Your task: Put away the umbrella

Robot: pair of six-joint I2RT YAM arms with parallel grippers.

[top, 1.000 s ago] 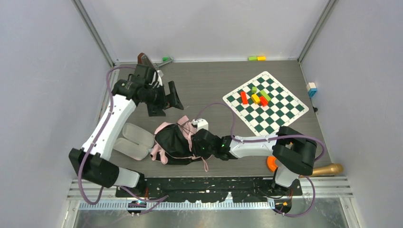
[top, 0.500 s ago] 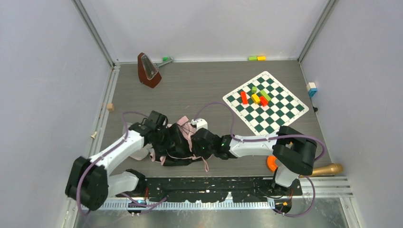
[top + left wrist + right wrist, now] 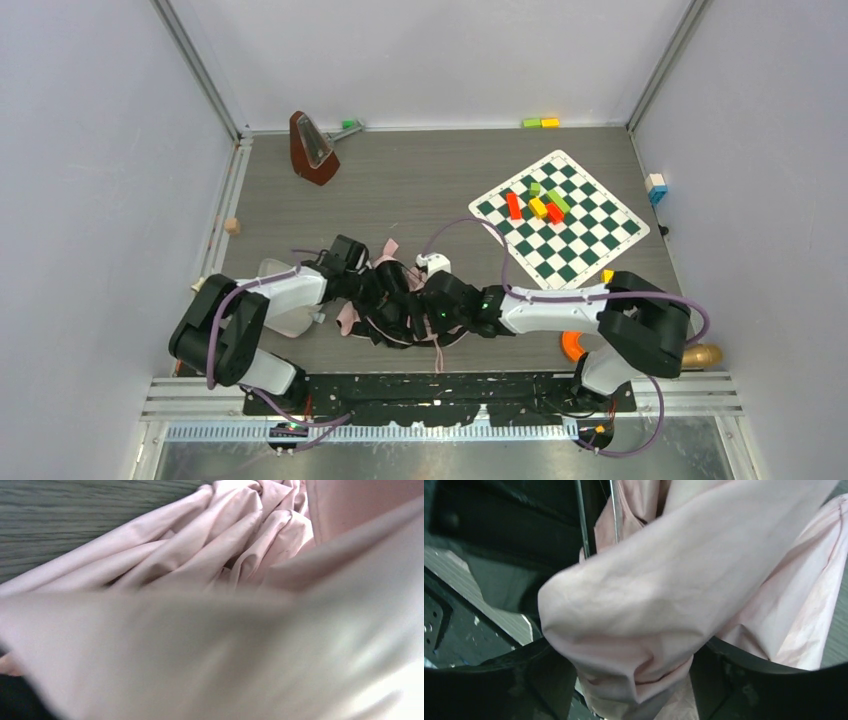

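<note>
Two spread jaws, right gripper (image 3: 636, 680), astride umbrella (image 3: 664, 590)

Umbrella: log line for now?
black-and-pink fabric folding umbrella: crumpled on table | left pincer: at umbrella | right pincer: pink fabric between fingers

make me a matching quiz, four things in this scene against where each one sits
Things:
1 umbrella
2 metronome
3 chessboard
4 tan cube

Places:
A far left corner
B right side
C near edge, middle
D left edge, about halfway back

Pairs: 1-C, 2-A, 3-B, 4-D
</note>
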